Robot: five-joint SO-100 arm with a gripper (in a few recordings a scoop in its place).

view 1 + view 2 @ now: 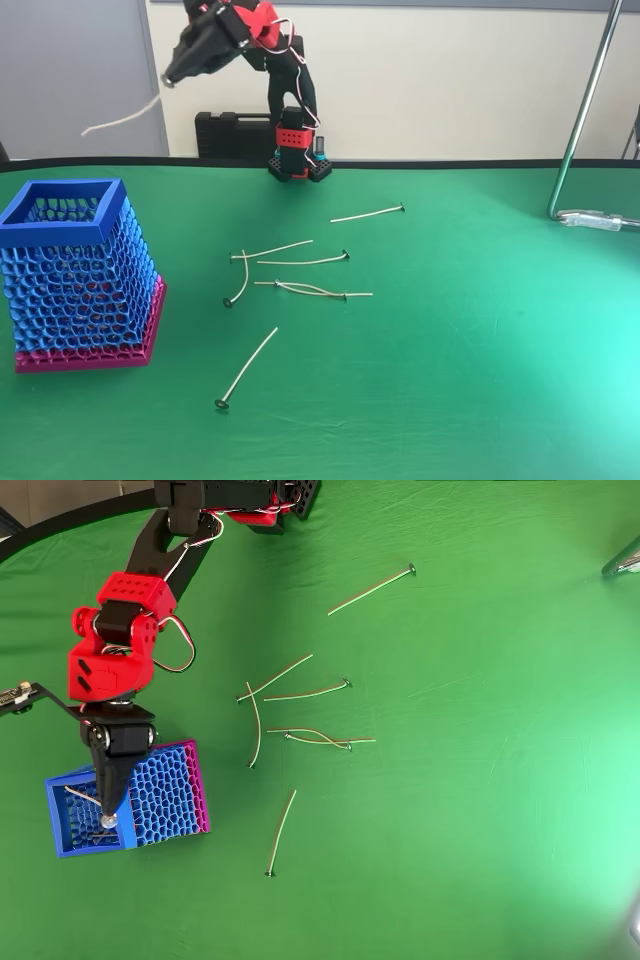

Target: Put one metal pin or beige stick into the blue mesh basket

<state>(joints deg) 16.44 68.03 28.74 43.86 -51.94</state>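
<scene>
Blue mesh basket (78, 275) stands upright on its magenta base at the left of the green table (480, 380) in the fixed view, open mouth up, ready to receive a drop. Gripper (172, 76) is raised high, jaws pinched on one beige pin (122, 119), which trails down and leftward from the fingertips, its free end hanging in the air well above the basket rim. In the overhead view the gripper (107, 815) sits directly over the basket opening (70, 815), which suggests the arm is positioned for release.

Further right, seven more pins lie loose on the cloth: a crossed cluster (290, 268) mid-table, a single one (246, 368) nearer the camera, another (367, 213) beyond. A metal stand (585, 110) occupies the right edge.
</scene>
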